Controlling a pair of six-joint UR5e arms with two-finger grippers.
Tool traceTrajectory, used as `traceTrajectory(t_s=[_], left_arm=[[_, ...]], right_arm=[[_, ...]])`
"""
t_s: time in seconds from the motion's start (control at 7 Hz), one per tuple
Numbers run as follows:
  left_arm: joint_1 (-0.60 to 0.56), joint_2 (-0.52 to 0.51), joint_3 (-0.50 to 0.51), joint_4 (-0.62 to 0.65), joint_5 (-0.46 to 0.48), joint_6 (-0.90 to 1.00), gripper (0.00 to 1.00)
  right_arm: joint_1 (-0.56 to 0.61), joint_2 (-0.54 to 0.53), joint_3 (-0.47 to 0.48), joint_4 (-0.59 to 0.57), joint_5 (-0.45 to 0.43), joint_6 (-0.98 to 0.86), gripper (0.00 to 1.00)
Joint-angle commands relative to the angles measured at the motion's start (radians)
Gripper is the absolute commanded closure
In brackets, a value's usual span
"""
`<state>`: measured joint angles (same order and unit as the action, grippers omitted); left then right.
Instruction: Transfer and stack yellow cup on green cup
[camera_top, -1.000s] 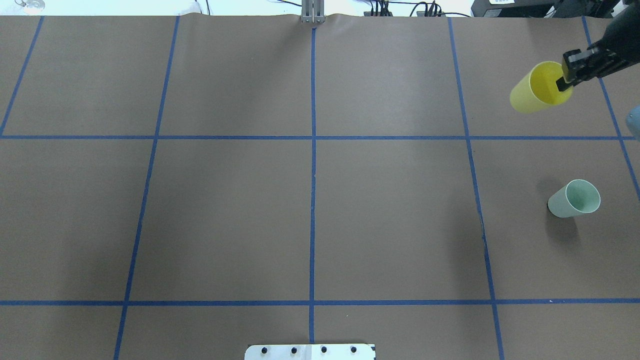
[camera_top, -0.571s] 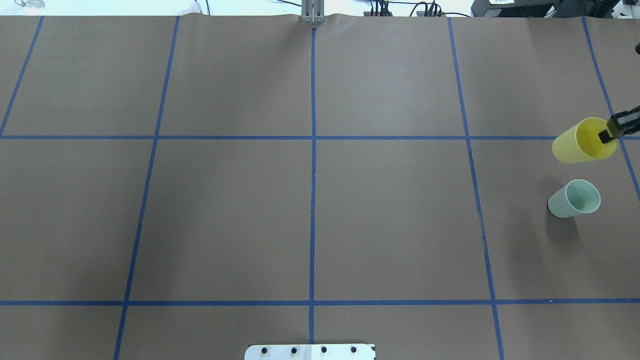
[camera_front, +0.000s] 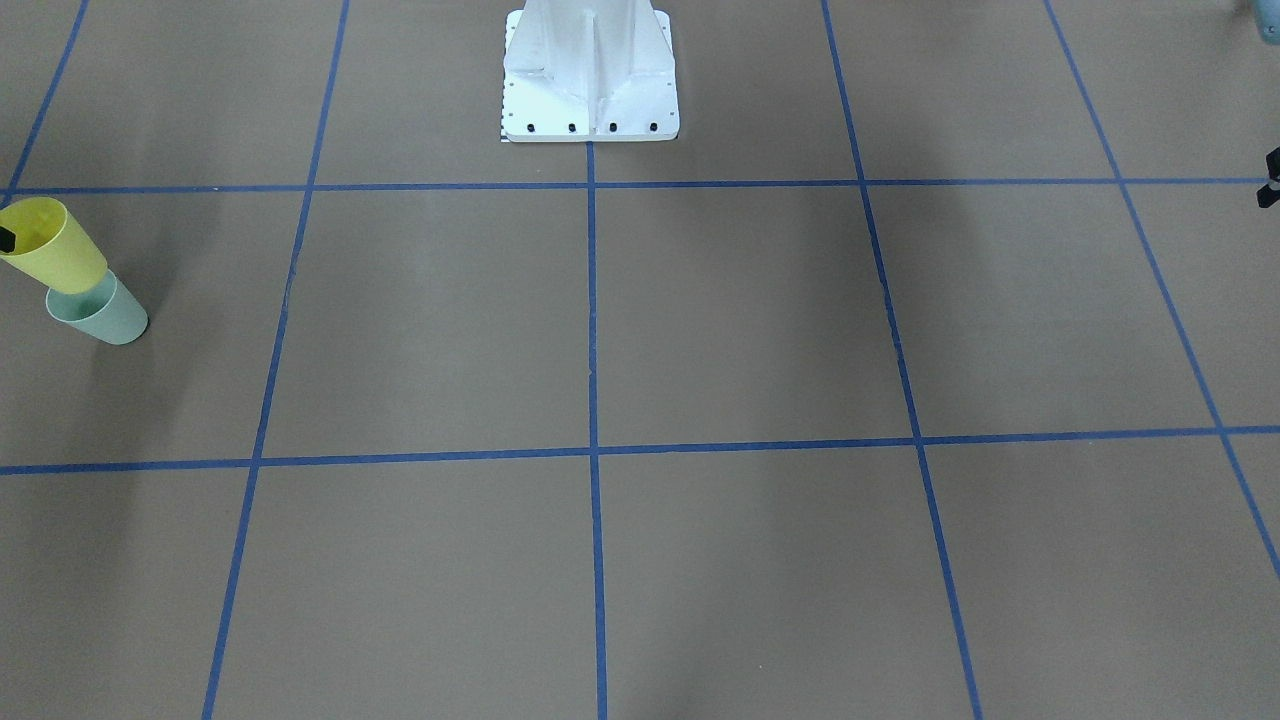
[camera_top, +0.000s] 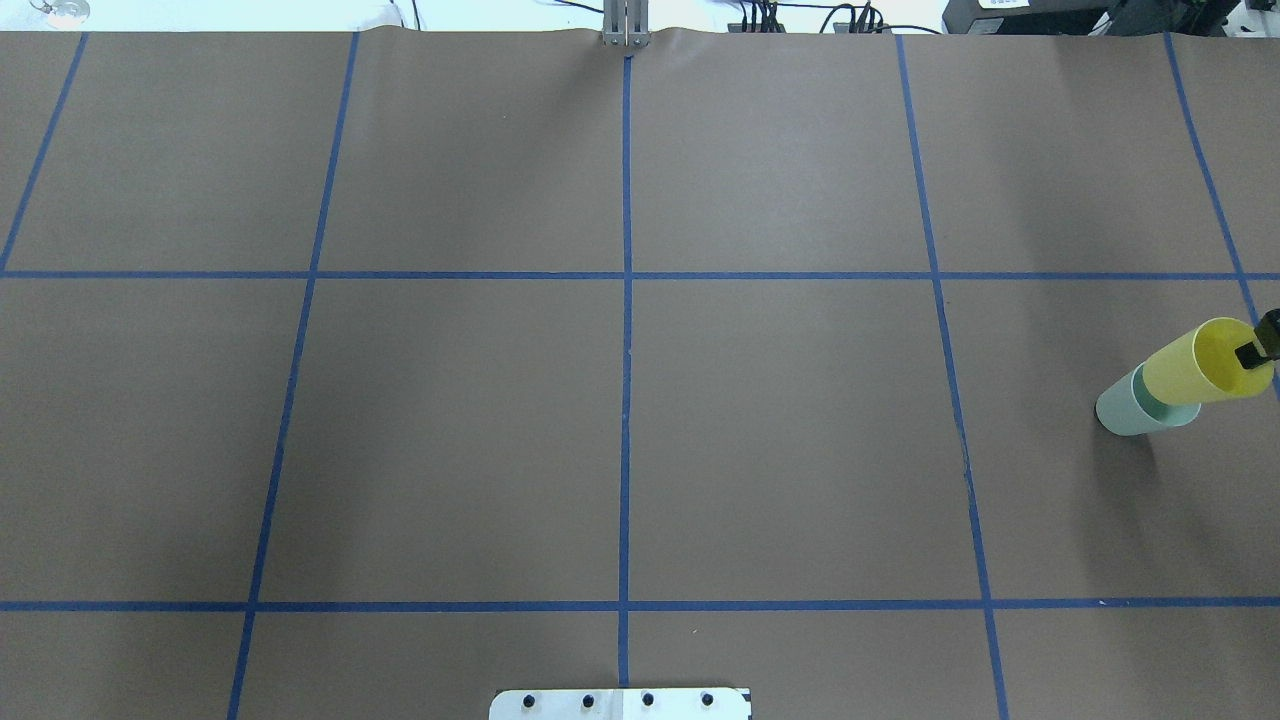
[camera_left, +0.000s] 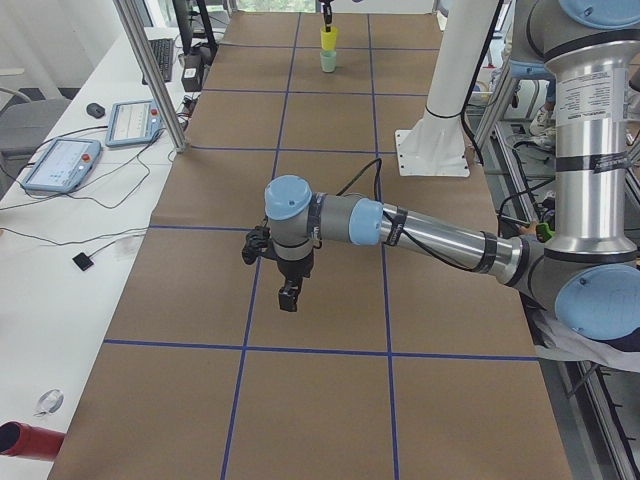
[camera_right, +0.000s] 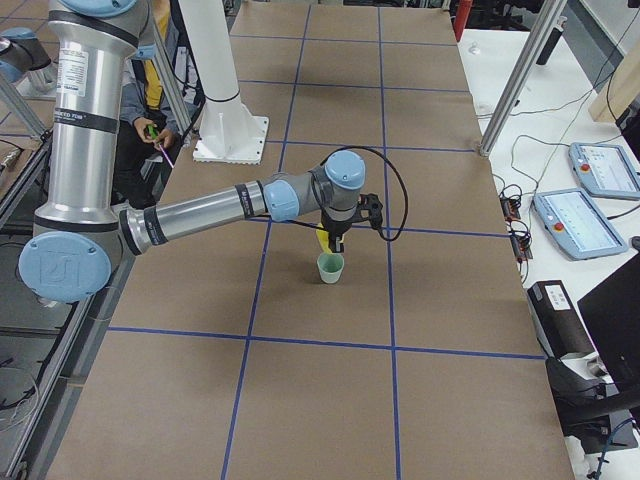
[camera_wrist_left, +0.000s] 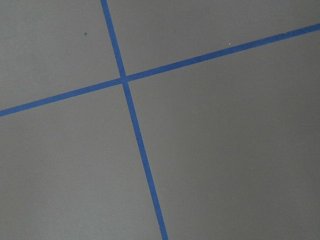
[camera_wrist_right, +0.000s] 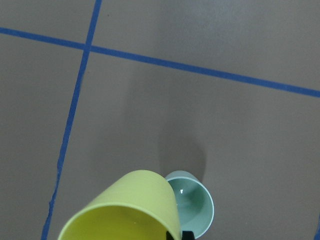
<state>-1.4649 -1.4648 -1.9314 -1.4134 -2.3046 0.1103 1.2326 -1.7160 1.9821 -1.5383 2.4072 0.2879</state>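
Note:
The yellow cup hangs tilted from my right gripper, which is shut on its rim with one finger inside. Its base sits right over the mouth of the green cup, which stands upright on the table at the far right. The front-facing view shows the yellow cup overlapping the green cup's rim. In the right wrist view the yellow cup is beside the green cup's open mouth. I cannot tell whether they touch. My left gripper hovers over bare table far from the cups. I cannot tell whether it is open or shut.
The brown table carries a blue tape grid. The robot's white base stands at the near middle edge. Side tables with tablets and aluminium posts line the operators' side. A person sits behind the base.
My right gripper has carried the yellow cup from the far right corner back toward the robot and down, so it now sits over the green cup's mouth. The green cup has not moved.

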Motion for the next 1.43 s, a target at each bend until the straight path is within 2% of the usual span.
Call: traceTrajectory(t_s=[0.0, 0.71, 0.86, 1.0, 1.29], left_arm=[[0.000, 0.007, 0.000, -0.004, -0.025, 0.000, 0.00], [0.000, 0.007, -0.001, -0.006, -0.029, 0.000, 0.00], [0.000, 0.007, -0.001, -0.006, -0.027, 0.000, 0.00], [0.000, 0.009, -0.001, -0.006, -0.027, 0.000, 0.00], [0.000, 0.011, -0.004, -0.006, -0.027, 0.000, 0.00]], right_arm=[[-0.001, 0.009, -0.043, 0.003, -0.005, 0.000, 1.00], [-0.001, 0.007, -0.055, 0.001, -0.034, 0.000, 0.98], [-0.002, 0.009, -0.055, 0.001, -0.034, 0.000, 0.87], [-0.002, 0.010, -0.054, 0.001, -0.033, 0.002, 0.82], [-0.004, 0.012, -0.054, 0.001, -0.031, 0.002, 0.82]])
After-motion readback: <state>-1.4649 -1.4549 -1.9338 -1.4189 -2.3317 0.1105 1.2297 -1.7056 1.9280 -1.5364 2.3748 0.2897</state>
